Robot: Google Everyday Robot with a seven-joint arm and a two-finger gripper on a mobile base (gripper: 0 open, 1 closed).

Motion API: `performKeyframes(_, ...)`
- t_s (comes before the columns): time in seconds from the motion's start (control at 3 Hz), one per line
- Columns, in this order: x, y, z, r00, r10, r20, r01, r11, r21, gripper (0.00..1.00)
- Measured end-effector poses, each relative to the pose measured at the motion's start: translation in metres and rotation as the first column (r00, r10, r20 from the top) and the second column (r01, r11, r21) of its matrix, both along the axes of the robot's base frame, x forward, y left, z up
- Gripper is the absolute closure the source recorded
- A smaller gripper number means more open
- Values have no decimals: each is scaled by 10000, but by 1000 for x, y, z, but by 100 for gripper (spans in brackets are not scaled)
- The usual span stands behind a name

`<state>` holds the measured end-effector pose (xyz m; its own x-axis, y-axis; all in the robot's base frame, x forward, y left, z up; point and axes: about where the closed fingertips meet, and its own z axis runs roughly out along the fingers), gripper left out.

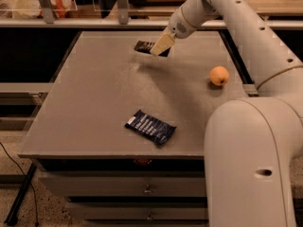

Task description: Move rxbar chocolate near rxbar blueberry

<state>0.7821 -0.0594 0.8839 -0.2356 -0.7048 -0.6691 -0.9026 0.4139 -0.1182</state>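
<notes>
The rxbar chocolate (143, 46), a slim dark bar, is at the far middle of the grey table (94, 93). It hangs slightly above the surface, with a shadow under it. My gripper (160, 45) reaches in from the upper right and is shut on the bar's right end with its cream fingers (162, 42). The rxbar blueberry (150, 126), a navy wrapper with white lettering, lies flat near the table's front edge, well apart from the gripper.
A small orange fruit (219, 75) sits on the right side of the table. My own arm's large white body (251, 160) fills the front right. A rail and shelving run behind the table's far edge. Drawers sit below the front edge.
</notes>
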Motion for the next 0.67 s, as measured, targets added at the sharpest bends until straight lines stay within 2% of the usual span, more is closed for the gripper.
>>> performKeyframes(0.33,-9,-1,37,9973,338,654,-317,9990,-321,100)
performKeyframes(0.67,-20,-1,58,9922,761,989,-704,9957,-607,100)
